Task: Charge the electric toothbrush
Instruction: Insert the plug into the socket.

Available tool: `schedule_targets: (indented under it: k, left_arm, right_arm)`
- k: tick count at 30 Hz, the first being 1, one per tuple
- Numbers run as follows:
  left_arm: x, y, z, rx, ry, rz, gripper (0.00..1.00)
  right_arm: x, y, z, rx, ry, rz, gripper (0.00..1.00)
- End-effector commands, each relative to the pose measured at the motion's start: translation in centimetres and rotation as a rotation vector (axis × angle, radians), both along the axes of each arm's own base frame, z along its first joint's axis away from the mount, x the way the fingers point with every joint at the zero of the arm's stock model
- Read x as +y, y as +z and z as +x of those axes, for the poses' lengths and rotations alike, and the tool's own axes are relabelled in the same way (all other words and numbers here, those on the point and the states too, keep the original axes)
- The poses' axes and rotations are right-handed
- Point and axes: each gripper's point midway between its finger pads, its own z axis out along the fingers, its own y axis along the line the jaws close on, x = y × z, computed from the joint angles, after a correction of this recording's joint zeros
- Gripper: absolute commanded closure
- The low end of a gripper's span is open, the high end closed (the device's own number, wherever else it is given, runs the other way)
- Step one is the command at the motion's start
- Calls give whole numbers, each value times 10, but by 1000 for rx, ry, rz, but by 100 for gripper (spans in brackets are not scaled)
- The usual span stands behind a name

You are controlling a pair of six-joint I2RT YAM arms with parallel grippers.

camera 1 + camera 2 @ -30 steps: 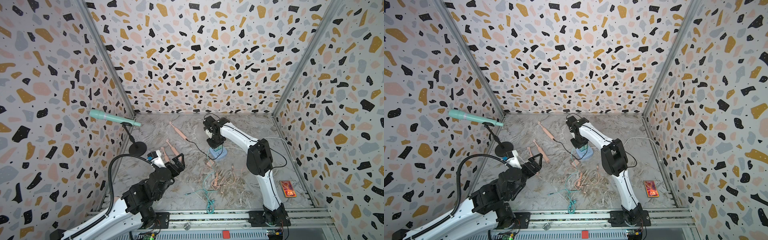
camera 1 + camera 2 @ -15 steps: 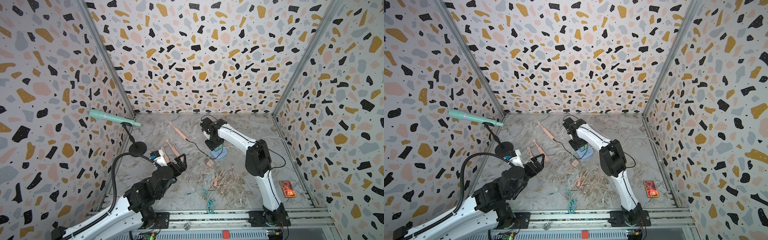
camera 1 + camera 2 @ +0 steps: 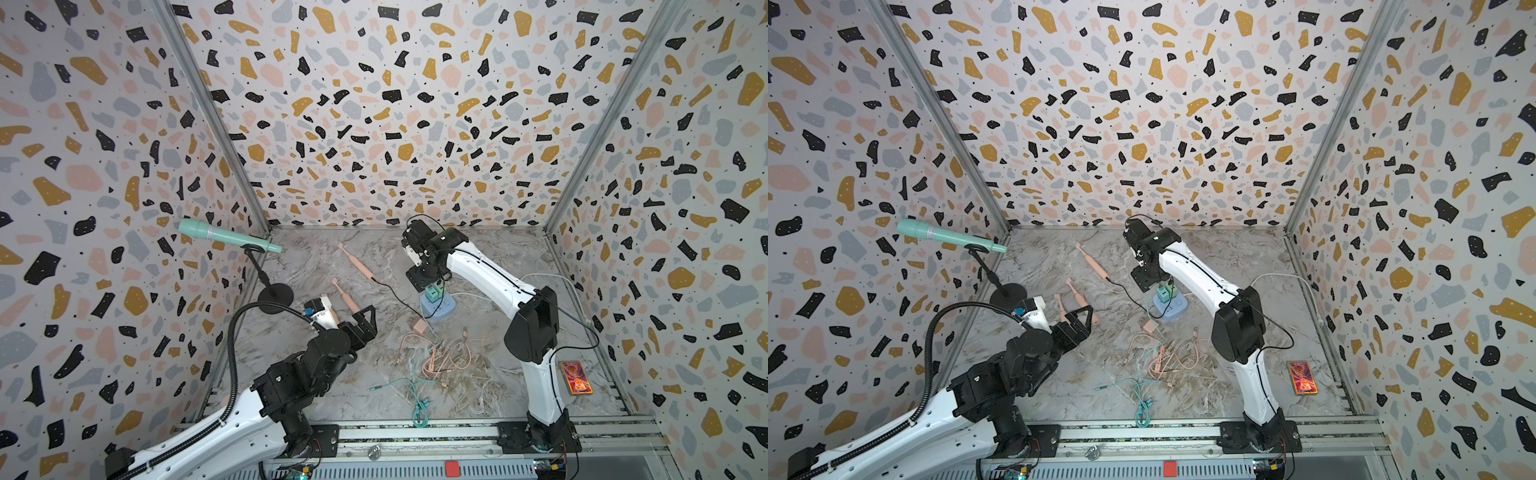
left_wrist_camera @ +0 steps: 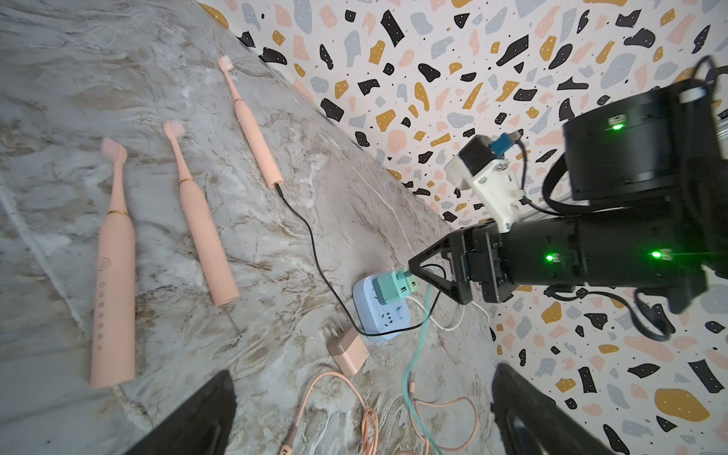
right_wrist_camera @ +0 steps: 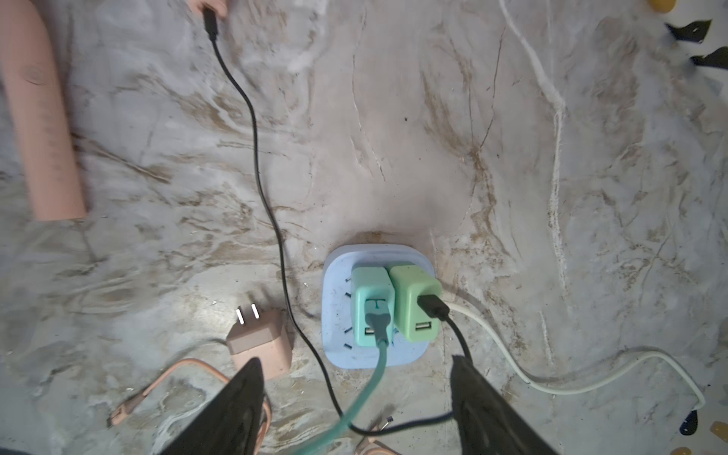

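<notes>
The right gripper hangs just above the blue power strip, jaws apart and empty. The light green charger plugged in there carries a black cable that reaches the base of the far pink toothbrush, which lies flat on the table. The left gripper is spread wide and empty, near two other toothbrushes.

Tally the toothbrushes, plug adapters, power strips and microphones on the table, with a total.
Toothbrushes: 3
Plug adapters: 3 (two plugged in, one loose)
Power strips: 1
Microphones: 1
Total: 8
</notes>
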Motion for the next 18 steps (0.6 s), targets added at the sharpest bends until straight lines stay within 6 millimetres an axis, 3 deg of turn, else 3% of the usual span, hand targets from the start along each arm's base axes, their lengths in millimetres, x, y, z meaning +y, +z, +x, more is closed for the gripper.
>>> schedule_targets:
  k: [1,5,7,8,10,12,14,18]
  left_arm:
    - [5,19,3,-44,17,2,1]
    - [15,20,3,-51,45,30,0]
    - [19,20,2,-53,57,35,0]
    - [22,20,2,-53,66,43,1]
    - [31,20,0,-55,95,53,0]
    - [40,20,-2,-63,116,49,0]
    - [45,21,-4,-75,131,34,1]
    - [57,23,-5,-85,169,29,1]
  right_arm:
    - [7,57,-11,-88,-5,119,28]
    - [7,96,-27,-175,-19,203,34]
    - [16,106,-46,-185,20,233,35]
    - [28,104,-66,-177,85,253,35]
    - [56,88,-113,-143,254,263,34]
    - [69,58,-150,-100,353,234,35]
    - [71,31,-167,-51,388,243,37]
    - [78,-3,-185,5,454,296,38]
